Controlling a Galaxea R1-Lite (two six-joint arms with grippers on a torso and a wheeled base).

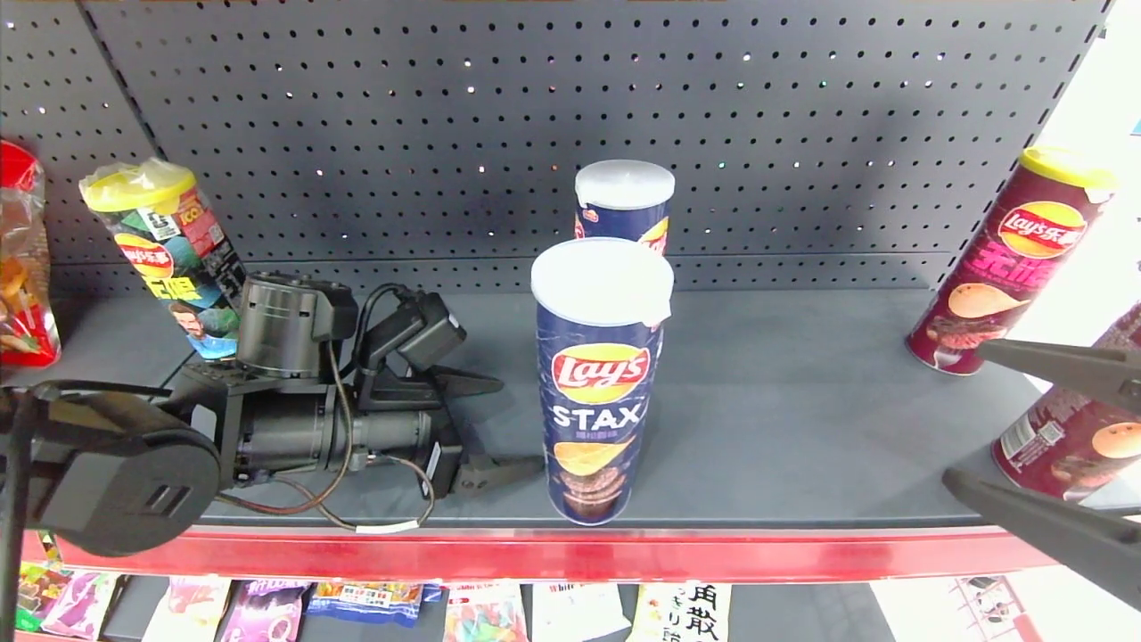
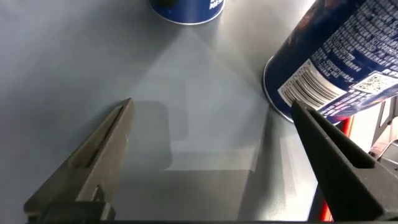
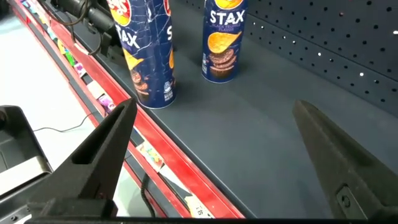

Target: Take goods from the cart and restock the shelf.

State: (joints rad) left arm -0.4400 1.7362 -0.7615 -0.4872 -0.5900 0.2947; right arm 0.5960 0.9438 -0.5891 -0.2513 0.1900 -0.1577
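Note:
Two blue chip cans with white lids stand on the grey shelf [image 1: 784, 419]: one near the front edge [image 1: 597, 383], one behind it by the pegboard [image 1: 624, 201]. My left gripper [image 1: 495, 426] rests low over the shelf just left of the front can, open and empty. In the left wrist view that gripper [image 2: 212, 106] spreads wide, with the front can [image 2: 329, 62] close beside one finger and the back can [image 2: 186, 9] farther off. My right gripper [image 1: 964, 415] hangs open at the shelf's right end; the right wrist view shows this gripper [image 3: 216, 109] empty, both blue cans [image 3: 149, 50] [image 3: 224, 37] ahead.
A yellow-lidded green can [image 1: 169, 259] leans at the back left beside a red snack bag [image 1: 22, 259]. Two maroon cans [image 1: 1007, 259] [image 1: 1070, 437] stand at the right end. A red rail [image 1: 570, 553] edges the shelf front; packets lie on the level below.

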